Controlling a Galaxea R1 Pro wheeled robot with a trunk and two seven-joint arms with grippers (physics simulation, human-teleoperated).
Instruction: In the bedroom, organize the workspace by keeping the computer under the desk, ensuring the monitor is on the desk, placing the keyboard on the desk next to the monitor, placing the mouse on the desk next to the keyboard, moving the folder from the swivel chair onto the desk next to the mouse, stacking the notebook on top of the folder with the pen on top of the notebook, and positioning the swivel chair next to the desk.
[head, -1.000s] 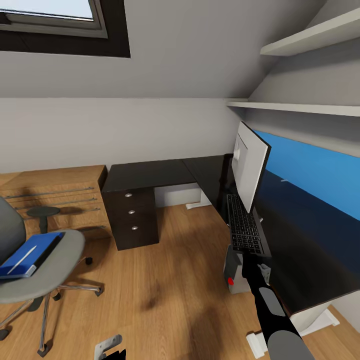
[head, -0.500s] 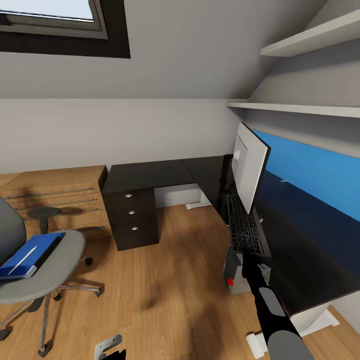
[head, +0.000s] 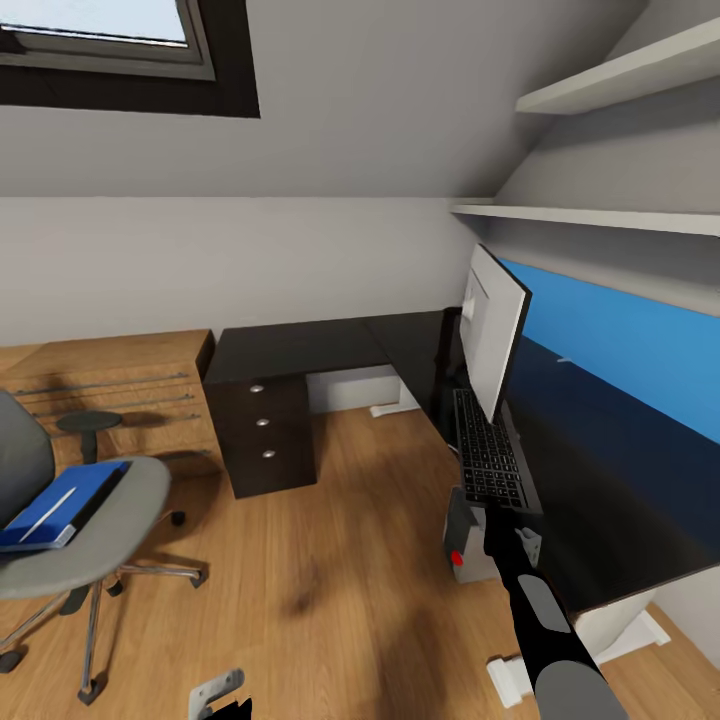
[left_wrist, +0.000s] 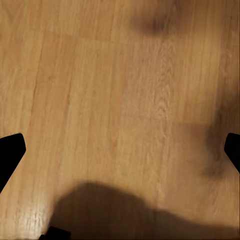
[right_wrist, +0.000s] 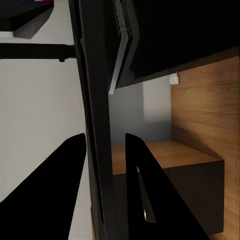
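Two long arms of a glossy black-topped desk (head: 300, 348) meet in an L at the corner of a sloped-ceiling bedroom, one running along the back wall over a block of black drawers with three round silver knobs, the other down the right side beneath two pale wall shelves (head: 610, 215). Warm plank flooring (head: 340, 590) with visible wood grain covers the room, and a low light-wood cabinet (head: 110, 385) stands just left of the drawers. At lower left, a grey padded swivel chair (head: 95, 530) on a chrome star base sits well apart from the desk, a thin bright blue folder (head: 55, 505) with white page edges lying flat on its seat. A wide flat monitor (head: 495, 335) stands upright on the desk's right arm, its pale grey back facing the room. Below the desk edge, a light grey boxy computer (head: 462, 535) with a small red light rests on the floor. A flat black keyboard (head: 487, 455) with dark grey keys is held up in the air above the desk's near edge. The right gripper (head: 497, 512), on a black and grey arm, is clamped on the keyboard's near end; the right wrist view shows its two black fingers (right_wrist: 145, 195) either side of the thin dark slab. The left gripper (head: 222, 700), at the bottom of the head view, points down at bare floor with its fingertips (left_wrist: 11, 152) spread wide
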